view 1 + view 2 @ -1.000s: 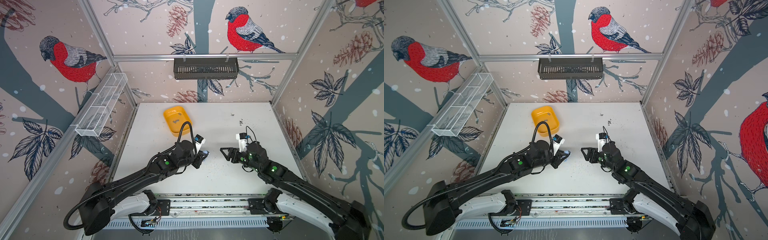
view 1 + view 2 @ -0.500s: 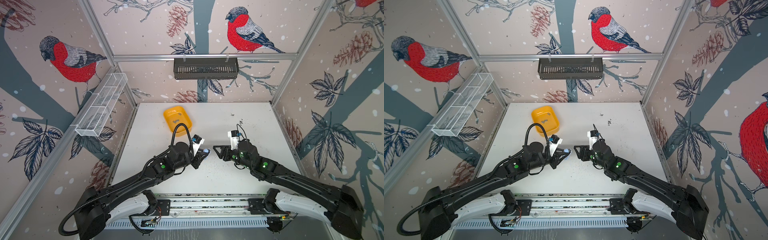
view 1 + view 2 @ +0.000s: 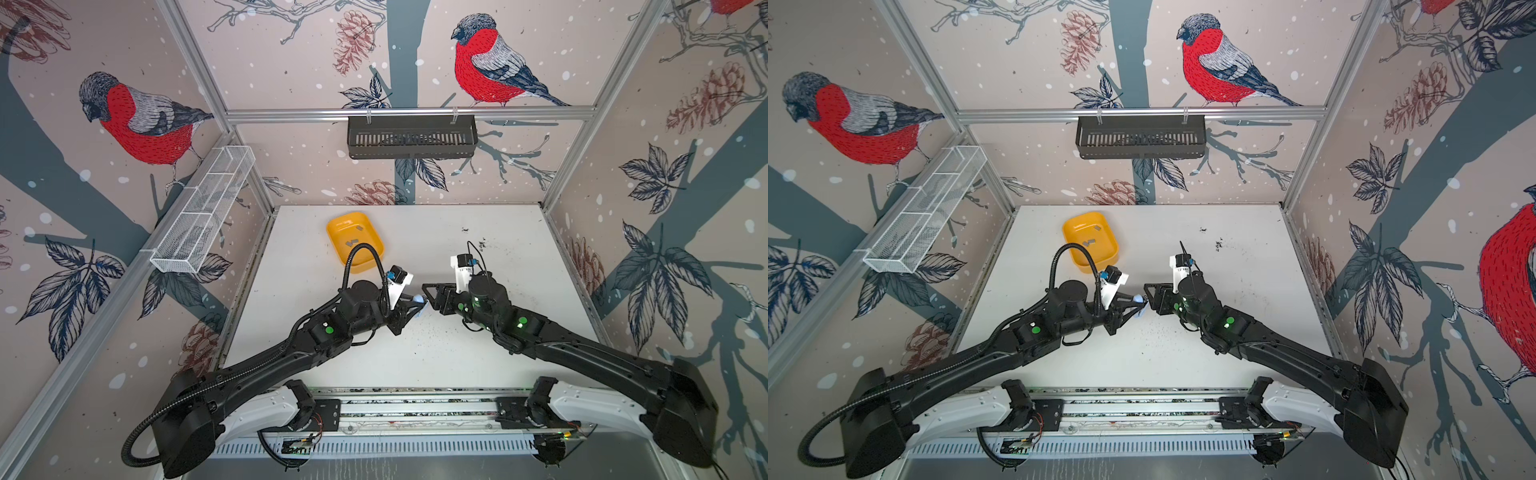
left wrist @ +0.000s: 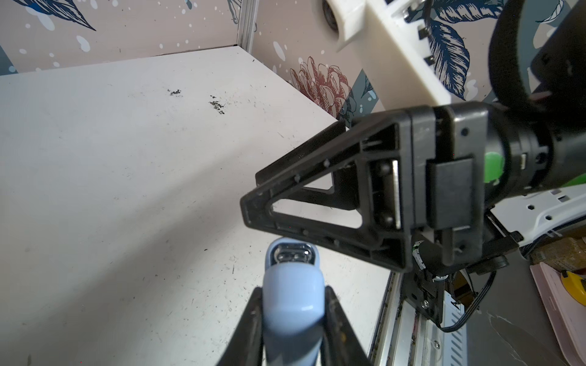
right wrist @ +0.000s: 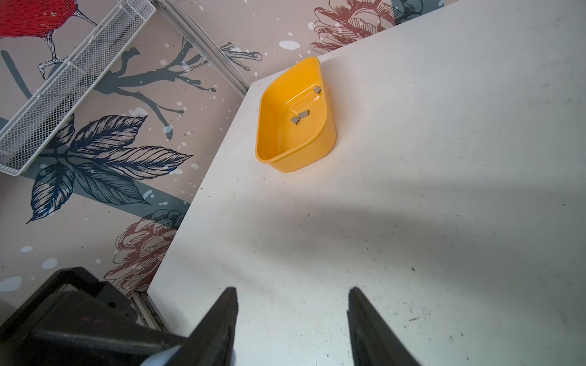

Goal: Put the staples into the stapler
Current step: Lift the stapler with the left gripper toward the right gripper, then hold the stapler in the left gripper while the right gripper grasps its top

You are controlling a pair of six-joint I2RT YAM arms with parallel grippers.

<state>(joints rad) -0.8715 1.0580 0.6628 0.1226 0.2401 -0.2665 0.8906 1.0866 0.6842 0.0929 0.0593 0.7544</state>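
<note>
Pale blue plastic, the stapler (image 4: pixel 291 285) sits clamped in my left hand (image 3: pixel 411 308) above the tabletop (image 3: pixel 457 353). My right hand (image 5: pixel 291 296) gapes empty just beside its nose. Two of the staple strips lie close together in the yellow tray (image 5: pixel 285 158). A crooked push there could twist the stapler or slip it loose.

There is one pale blue plastic stapler (image 4: pixel 293 294), lower centre in the left wrist view. Three small flat grey metal staple strips (image 5: pixel 304 113) lie in one yellow plastic tub (image 5: pixel 298 160). Both top views show one white wire-mesh basket (image 3: pixel 199 216) and one black slotted basket (image 3: pixel 411 141).
</note>
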